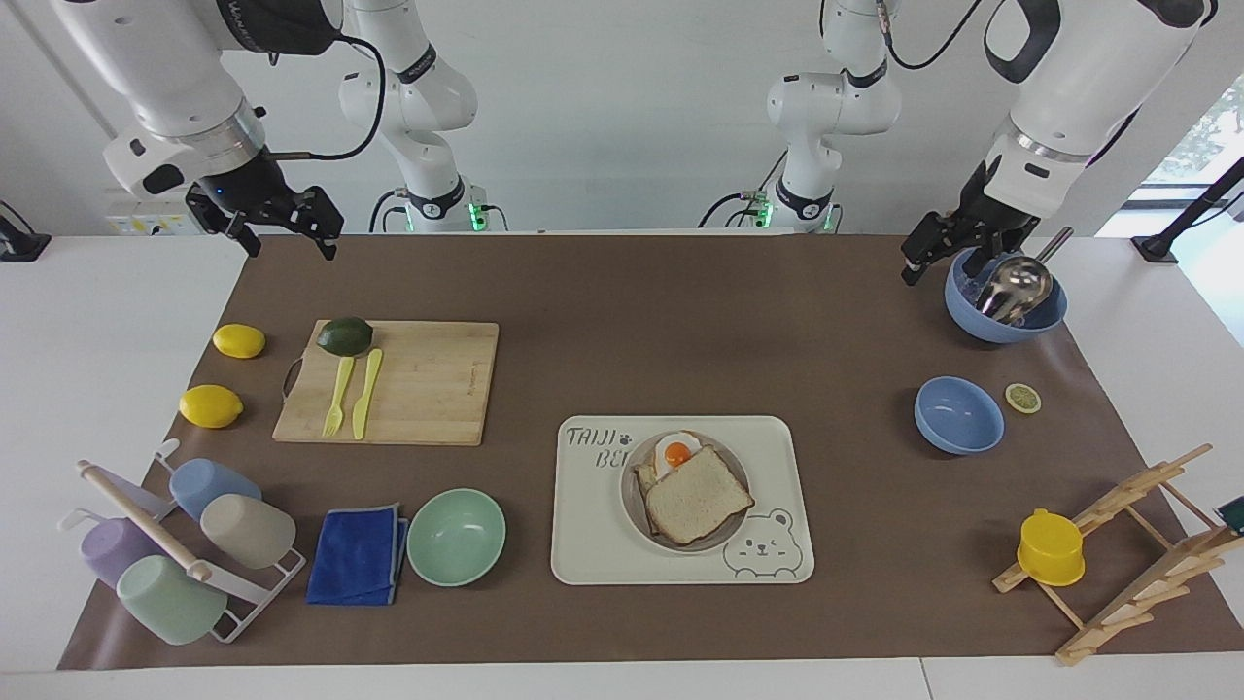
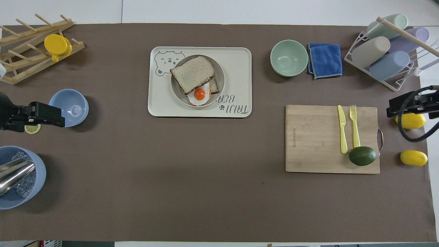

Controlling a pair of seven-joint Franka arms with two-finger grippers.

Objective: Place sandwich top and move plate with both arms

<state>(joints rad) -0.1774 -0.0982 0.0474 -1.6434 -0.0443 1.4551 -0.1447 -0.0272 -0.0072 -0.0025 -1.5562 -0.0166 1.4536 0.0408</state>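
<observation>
The sandwich top (image 1: 698, 494) (image 2: 192, 73), a speckled brown-crusted slice, lies askew on the lower bread and partly covers the fried egg (image 1: 677, 453) (image 2: 199, 94). All of it rests on the round plate (image 1: 628, 506) (image 2: 221, 77), which sits on the cream bear tray (image 1: 593, 544) (image 2: 236, 61). My left gripper (image 1: 912, 264) (image 2: 51, 115) hangs open and empty in the air near the small blue bowl, well away from the plate. My right gripper (image 1: 290, 248) (image 2: 392, 111) waits open and raised over the mat's corner at the right arm's end.
A small blue bowl (image 1: 958, 416) and a lemon slice (image 1: 1022, 398) lie under the left arm's reach. A wooden rack with a yellow cup (image 1: 1051, 547) stands at that end. Cutting board (image 1: 389, 382) with avocado, fork and knife, two lemons, mint bowl (image 1: 456, 537), blue cloth and cup rack fill the right arm's end.
</observation>
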